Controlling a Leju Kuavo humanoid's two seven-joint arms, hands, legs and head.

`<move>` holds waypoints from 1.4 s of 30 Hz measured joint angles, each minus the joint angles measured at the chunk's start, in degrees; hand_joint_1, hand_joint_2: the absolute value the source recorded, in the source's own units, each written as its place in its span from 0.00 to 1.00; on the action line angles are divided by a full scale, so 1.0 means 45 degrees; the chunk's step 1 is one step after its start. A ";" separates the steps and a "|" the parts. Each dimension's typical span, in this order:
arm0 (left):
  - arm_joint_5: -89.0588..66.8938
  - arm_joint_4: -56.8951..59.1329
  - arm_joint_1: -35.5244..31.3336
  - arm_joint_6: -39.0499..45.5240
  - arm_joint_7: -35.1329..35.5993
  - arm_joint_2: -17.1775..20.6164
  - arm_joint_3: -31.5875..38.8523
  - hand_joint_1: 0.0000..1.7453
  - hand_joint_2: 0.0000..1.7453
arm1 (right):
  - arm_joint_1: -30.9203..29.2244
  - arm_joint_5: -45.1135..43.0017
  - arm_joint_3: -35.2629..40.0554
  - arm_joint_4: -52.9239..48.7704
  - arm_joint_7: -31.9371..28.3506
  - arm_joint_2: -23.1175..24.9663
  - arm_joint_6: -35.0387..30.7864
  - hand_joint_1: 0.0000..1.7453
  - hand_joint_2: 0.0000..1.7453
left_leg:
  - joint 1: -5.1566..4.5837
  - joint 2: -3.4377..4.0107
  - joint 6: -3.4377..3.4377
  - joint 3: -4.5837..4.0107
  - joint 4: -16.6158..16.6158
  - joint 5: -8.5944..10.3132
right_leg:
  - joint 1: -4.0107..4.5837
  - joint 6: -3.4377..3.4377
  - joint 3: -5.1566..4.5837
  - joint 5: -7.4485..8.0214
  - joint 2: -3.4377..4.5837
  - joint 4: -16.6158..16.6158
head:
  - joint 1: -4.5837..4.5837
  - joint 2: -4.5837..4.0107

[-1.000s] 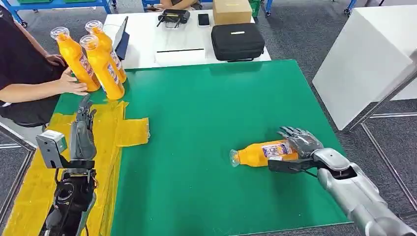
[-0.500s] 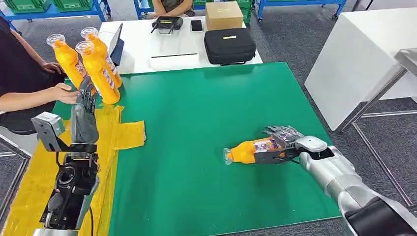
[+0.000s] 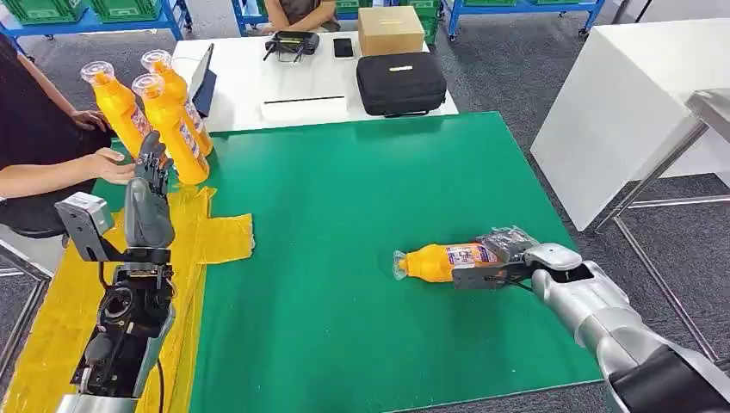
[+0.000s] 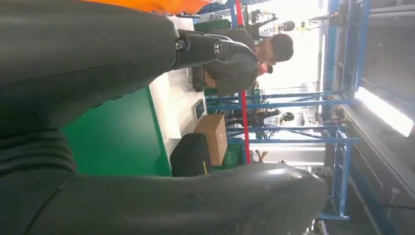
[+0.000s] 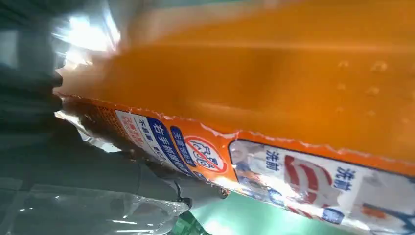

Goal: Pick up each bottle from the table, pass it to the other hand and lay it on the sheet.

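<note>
Step in hand: pickup of a lying orange bottle (image 3: pixel 439 261), near the right edge of the green table (image 3: pixel 344 284). Right robot hand (image 3: pixel 508 251) is wrapped around its base end, fingers clamped on it; cap points toward table centre. Left robot hand (image 3: pixel 148 202) is raised upright over the yellow sheet (image 3: pixel 219 234) at the left edge, fingers straight & apart, holding nothing. Three more bottles (image 3: pixel 163 107) stand at the far left corner beside a person's hand (image 3: pixel 110 163). Next, probably: lift, carry across, hand over w/ a secure regrip. Label has Chinese text; "洗前" is readable.
</note>
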 measured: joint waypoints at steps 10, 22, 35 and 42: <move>0.0019 0.0219 -0.0038 0.0000 -0.0005 0.0000 -0.0063 0.00 0.00 | 0.0181 -0.0107 0.0122 0.0092 0.0054 -0.0053 0.0083 1.00 1.00 | 0.0014 0.0003 0.0004 0.0036 0.0000 -0.0025 | 0.0011 0.0007 0.0041 -0.0015 0.0002 -0.0038 | 0.0000 0.0000; 0.2756 0.0340 0.0386 -0.1405 0.1841 0.0063 0.0063 0.00 1.00 | 0.1767 -0.8525 -0.2694 -0.2577 -0.2594 0.0677 -0.0325 1.00 1.00 | 0.0045 0.0022 0.0008 -0.0055 0.0000 -0.0034 | -0.0003 0.0001 -0.0004 0.0004 0.0010 -0.0030 | -0.0015 0.0000; 0.3711 0.0189 -0.0088 -0.1656 0.2118 -0.1738 -0.1492 0.00 1.00 | -0.1265 -0.6275 -0.3429 -0.2296 0.0360 0.6233 -0.2468 1.00 1.00 | 0.0024 -0.0197 -0.0022 -0.0483 0.0011 0.0178 | -0.0007 0.0009 -0.0409 0.0070 -0.0191 0.0024 | -0.0005 0.0000; 0.3089 0.0000 -0.0467 -0.0796 0.2064 -0.2565 -0.2448 0.00 1.00 | -0.1759 -0.5780 -0.3050 -0.1272 0.0802 0.7811 -0.2822 1.00 1.00 | 0.0012 -0.0237 -0.0021 -0.0531 0.0011 0.0178 | -0.0033 0.0012 -0.0438 0.0066 -0.0234 0.0019 | -0.0005 0.0000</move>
